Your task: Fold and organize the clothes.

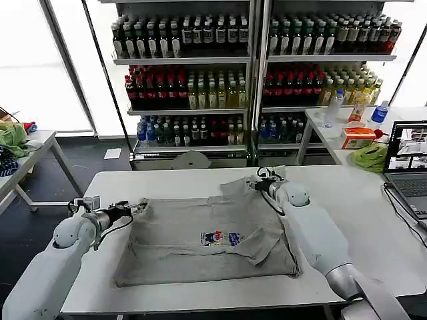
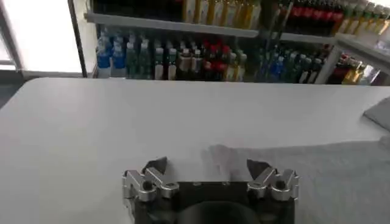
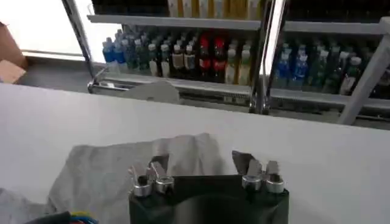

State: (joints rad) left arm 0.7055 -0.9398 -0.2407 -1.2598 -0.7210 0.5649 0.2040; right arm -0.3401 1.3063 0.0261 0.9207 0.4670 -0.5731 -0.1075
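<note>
A light grey short-sleeved shirt with a small multicoloured chest print lies partly folded on the white table. My left gripper hovers open at the shirt's left edge; its wrist view shows the grey cloth's corner just ahead of the open left gripper. My right gripper stands open over the shirt's far right sleeve. In the right wrist view the bunched sleeve lies under and before the open right gripper, with nothing between its fingers.
A laptop sits at the table's right edge with a cable. Behind it stands a side table with a green cloth, a box and bottles. Drink shelves line the back. Another table with cloths stands at far left.
</note>
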